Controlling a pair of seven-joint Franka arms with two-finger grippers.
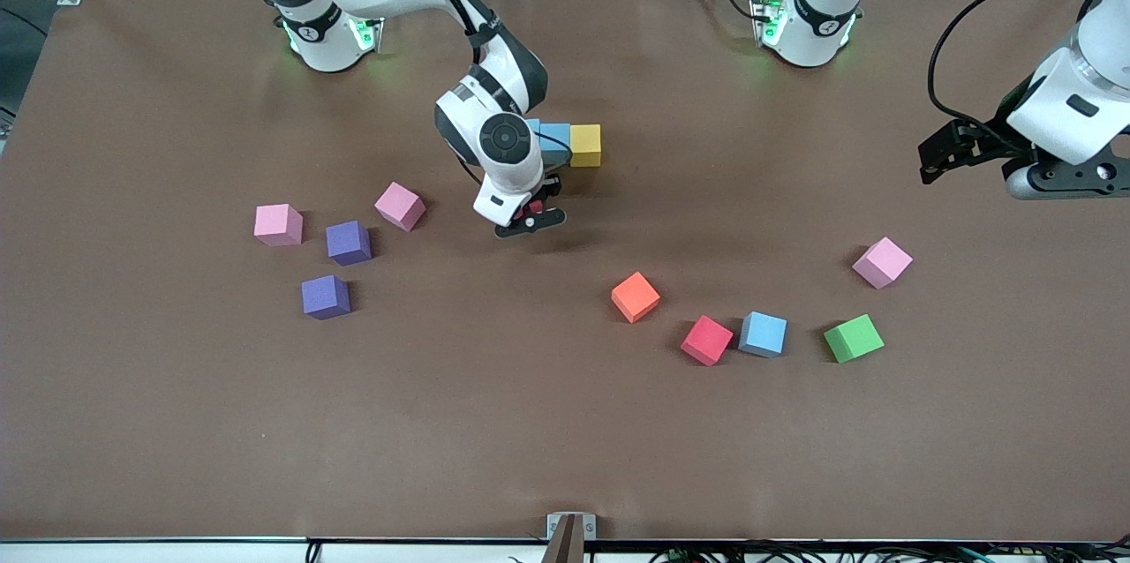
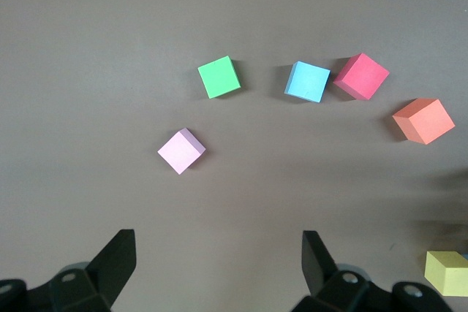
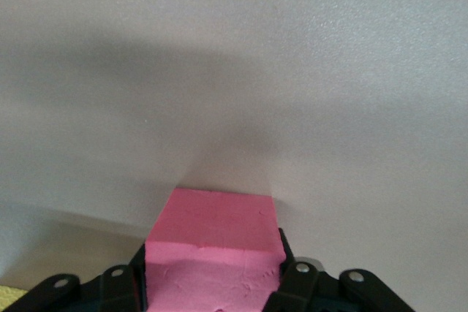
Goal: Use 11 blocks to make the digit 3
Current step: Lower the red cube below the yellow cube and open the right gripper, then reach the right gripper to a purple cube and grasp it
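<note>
My tabletop (image 1: 565, 422) is plain brown. On it sit two purple blocks (image 1: 348, 243), an orange block (image 1: 635, 296), a red block (image 1: 706, 340), a light blue block (image 1: 763, 334) and a green block (image 1: 853, 338). Three pink cubes (image 1: 278, 224) lie among them (paler than the red). My right tool (image 1: 530, 217) is black, with a red cube (image 3: 212, 242) between its fingers; a yellow block (image 1: 584, 145) adjoins a blue one.

A brown table mat (image 1: 565, 422) covers the table. Three pink cubes sit on it. One pink cube (image 1: 278, 224) lies at the right arm's end of the mat, flat and square to the camera. A second pink cube (image 1: 400, 206) rests near it, turned at an angle. The third pink cube (image 1: 882, 262), (image 2: 181, 150), also turned, sits well apart toward the left arm's end.
</note>
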